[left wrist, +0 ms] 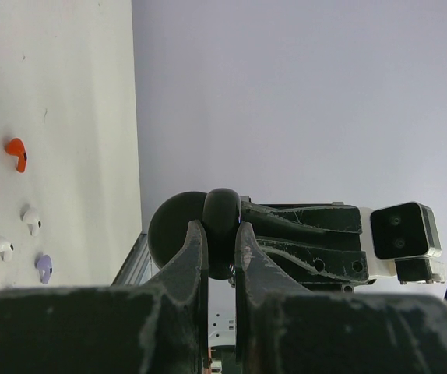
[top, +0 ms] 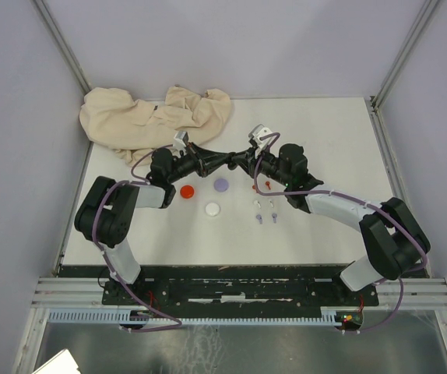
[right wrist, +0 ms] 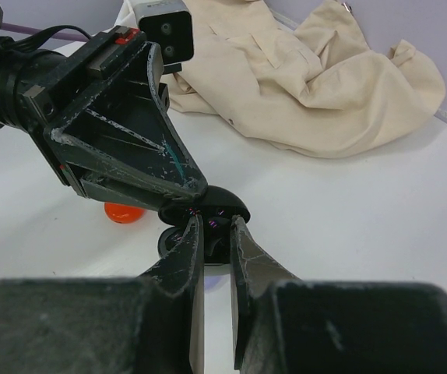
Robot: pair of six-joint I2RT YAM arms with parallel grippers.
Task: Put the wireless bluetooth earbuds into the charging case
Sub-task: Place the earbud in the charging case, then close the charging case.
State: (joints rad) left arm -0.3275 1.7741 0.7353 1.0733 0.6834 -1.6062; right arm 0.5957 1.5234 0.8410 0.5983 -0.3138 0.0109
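Clearly, both arms meet over the middle of the surface [top: 325, 156], tip to tip. We see the left pincer [left wrist: 222, 249] clamped on the black case [left wrist: 222, 214], which it holds clear of the surface, its round lid showing just beside the fingers. The right pincer [right wrist: 212, 234] has its fingers drawn almost together, with the tips right at that case. Something small and dark sits between them, but we cannot tell what it is.

The loose earbuds lie on the surface a little nearer than the pincers and slightly to the right. The red earbuds [left wrist: 17, 153] are farthest, the white earbuds [left wrist: 30, 218] come next, and the pale purple earbuds [top: 259, 219] are nearest. We see no black earbud on the surface.

Left of the earbuds lie a red disc [top: 187, 190], a purple disc [top: 222, 185] and, nearer, a white disc [top: 212, 209]. A crumpled beige cloth [top: 130, 121] covers the far left corner.
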